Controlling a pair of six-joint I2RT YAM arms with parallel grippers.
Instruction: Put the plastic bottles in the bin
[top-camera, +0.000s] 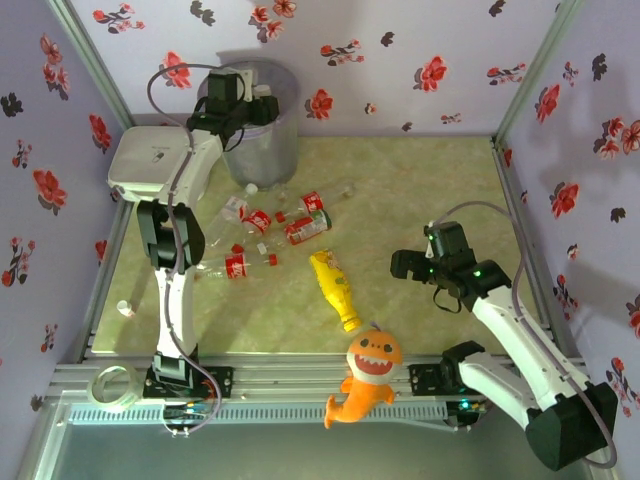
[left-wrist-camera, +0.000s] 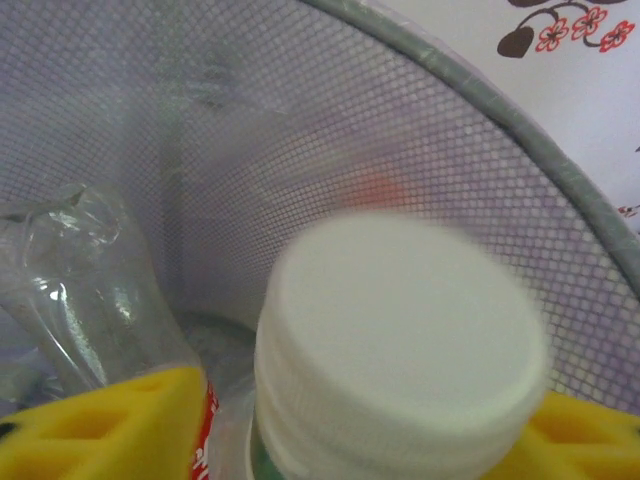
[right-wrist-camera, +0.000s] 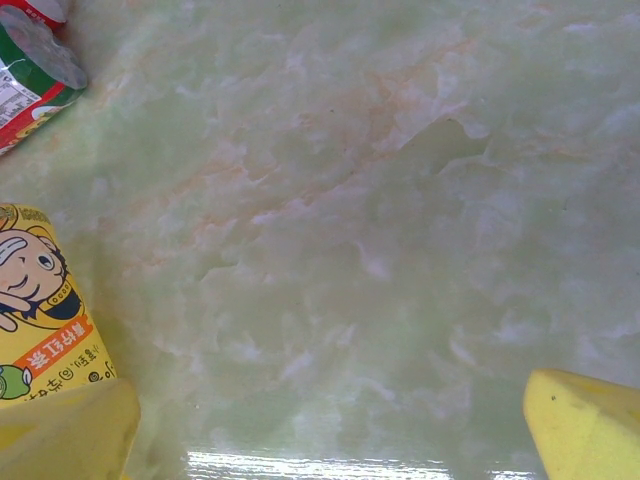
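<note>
Left gripper (top-camera: 245, 100) hangs over the round grey mesh bin (top-camera: 272, 145), letting go of a white-capped clear plastic bottle (left-wrist-camera: 400, 340). One crumpled clear bottle (left-wrist-camera: 90, 290) seems binned already; several red-labelled bottles (top-camera: 305, 228) and the yellow squeeze bottle (top-camera: 335, 290) remain outside.

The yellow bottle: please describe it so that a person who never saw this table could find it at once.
Start at the orange plush shark at the near edge of the table, between the two arm bases. Just beyond its head lies the yellow bottle, on its side. It is the only opaque yellow one; the clear bottles to its left mostly carry red labels.
</note>
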